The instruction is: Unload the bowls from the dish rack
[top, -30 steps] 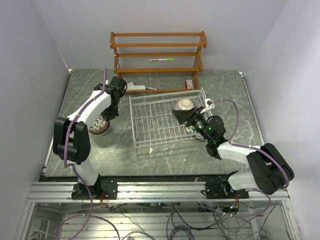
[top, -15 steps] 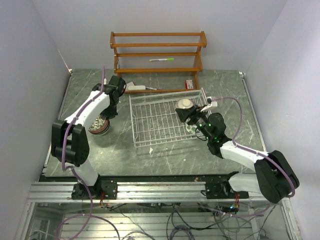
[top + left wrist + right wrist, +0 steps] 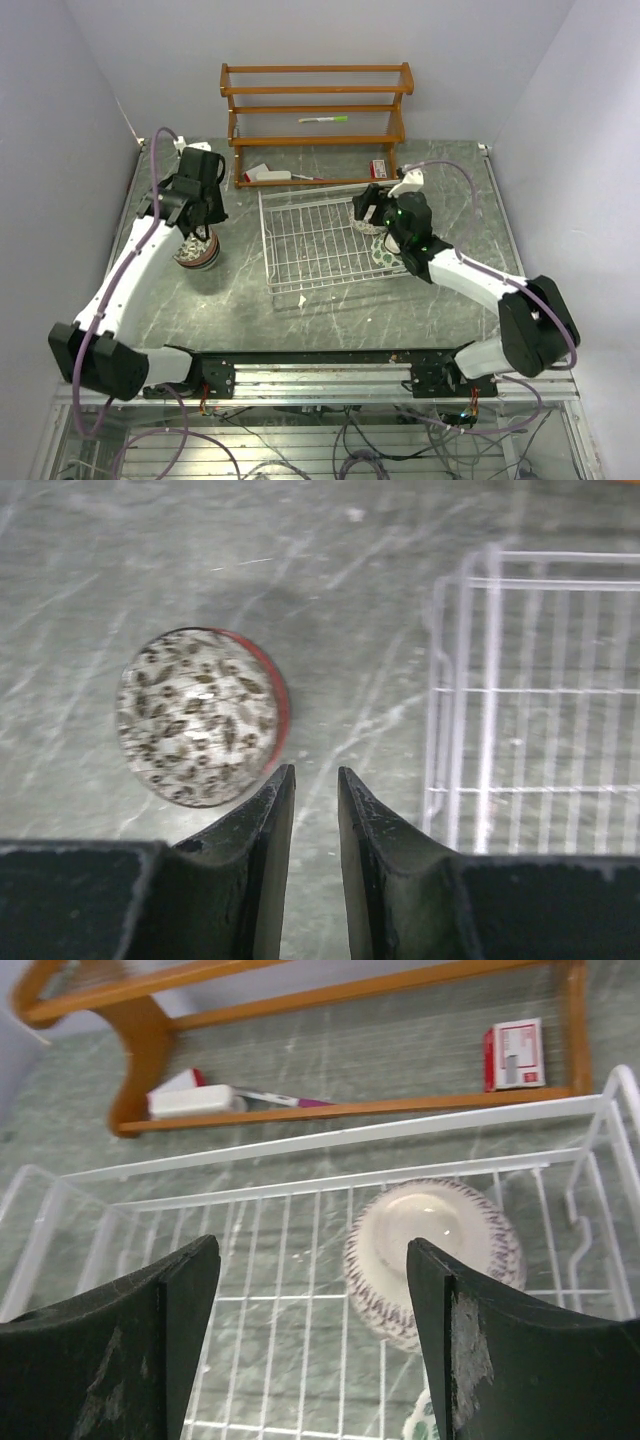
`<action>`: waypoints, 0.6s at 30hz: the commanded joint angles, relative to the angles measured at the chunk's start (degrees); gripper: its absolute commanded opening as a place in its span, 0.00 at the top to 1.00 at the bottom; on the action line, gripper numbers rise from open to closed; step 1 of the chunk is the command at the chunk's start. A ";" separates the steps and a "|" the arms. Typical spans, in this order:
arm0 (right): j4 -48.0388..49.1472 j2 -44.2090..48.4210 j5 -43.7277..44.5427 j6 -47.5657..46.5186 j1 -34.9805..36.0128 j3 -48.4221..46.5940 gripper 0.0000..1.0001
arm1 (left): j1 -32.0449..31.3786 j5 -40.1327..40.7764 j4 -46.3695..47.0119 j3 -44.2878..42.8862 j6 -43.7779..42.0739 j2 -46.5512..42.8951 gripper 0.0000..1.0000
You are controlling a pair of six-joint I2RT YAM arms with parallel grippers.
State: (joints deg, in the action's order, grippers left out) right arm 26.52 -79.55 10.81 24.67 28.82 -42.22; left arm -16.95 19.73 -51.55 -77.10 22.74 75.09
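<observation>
A stack of bowls (image 3: 196, 252), the top one right side up, cream with brown specks over a pink rim (image 3: 200, 718), stands on the table left of the white wire dish rack (image 3: 310, 250). My left gripper (image 3: 197, 215) hovers above and beside the stack (image 3: 312, 780), its jaws a narrow gap apart and empty. My right gripper (image 3: 368, 207) is wide open over the rack's back right corner (image 3: 313, 1280). Just ahead of it lies an upturned cream bowl with purple marks (image 3: 435, 1250). A green-and-white bowl (image 3: 385, 252) lies next to it in the rack.
A brown wooden three-tier shelf (image 3: 315, 110) stands behind the rack, with a green pen (image 3: 325, 119) on it. A red box (image 3: 515, 1055) and a white object (image 3: 190, 1102) lie under its lowest tier. Grey walls close in on both sides.
My left arm has risen off the bowl stack. My right gripper has moved toward the rack's back edge, over the cream bowl.
</observation>
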 commanded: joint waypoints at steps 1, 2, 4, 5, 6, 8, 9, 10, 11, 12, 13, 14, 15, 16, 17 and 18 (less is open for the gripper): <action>-4.45 -5.38 7.34 -6.02 -0.26 -4.87 0.24 | 0.49 -16.69 9.86 3.65 1.02 -7.01 0.65; -4.35 -6.73 8.20 -6.69 -0.30 -5.36 0.25 | 0.51 -21.59 13.39 5.53 1.86 -8.99 0.66; -3.42 -8.91 9.46 -7.35 -0.34 -5.76 0.25 | 0.51 -30.36 21.63 10.32 5.51 -12.47 0.66; -2.77 -9.90 10.02 -7.57 -0.26 -5.77 0.26 | 0.51 -35.14 26.47 13.05 7.54 -13.99 0.66; -2.15 -10.73 10.58 -7.87 -0.32 -5.88 0.26 | 0.51 -39.26 31.63 15.73 10.15 -15.10 0.66; -1.30 -12.43 11.34 -8.28 -0.27 -6.34 0.26 | 0.47 -45.00 41.44 20.38 15.62 -17.23 0.66; -0.97 -13.21 11.43 -8.64 -0.25 -6.77 0.26 | 0.43 -46.42 46.68 22.96 19.16 -18.28 0.66; -0.54 -13.86 11.43 -8.89 -0.29 -6.82 0.26 | 0.43 -46.55 49.93 24.74 21.10 -19.23 0.66; -0.03 -14.43 11.38 -9.04 -0.30 -6.73 0.26 | 0.43 -46.27 51.57 25.93 22.54 -20.00 0.66; 0.46 -14.70 11.14 -9.02 -0.31 -6.62 0.27 | 0.43 -45.77 52.83 26.84 23.50 -20.79 0.67; 0.99 -14.96 10.81 -9.15 -0.33 -6.57 0.27 | 0.47 -45.57 53.93 27.79 24.16 -21.44 0.66; 1.22 -15.35 10.80 -9.19 -0.34 -6.61 0.27 | 0.43 -45.50 54.79 28.55 24.80 -21.86 0.66; 1.34 -15.78 10.81 -9.26 -0.26 -6.67 0.28 | 0.43 -45.37 55.54 29.12 25.19 -22.42 0.66; 1.46 -16.17 10.75 -9.35 -1.68 -6.92 0.28 | 0.43 -45.49 56.18 29.73 25.58 -22.63 0.66; 1.54 -16.68 10.73 -9.49 -1.94 -7.12 0.28 | 0.44 -45.62 56.58 30.02 25.74 -22.70 0.66; 1.59 -17.13 10.68 -9.54 -2.01 -7.29 0.30 | 0.43 -45.61 56.57 30.21 25.77 -22.77 0.66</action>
State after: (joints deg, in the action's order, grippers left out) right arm 25.61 -95.00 20.36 16.36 28.45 -47.48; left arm -16.75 -22.20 -4.14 -47.79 44.38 54.04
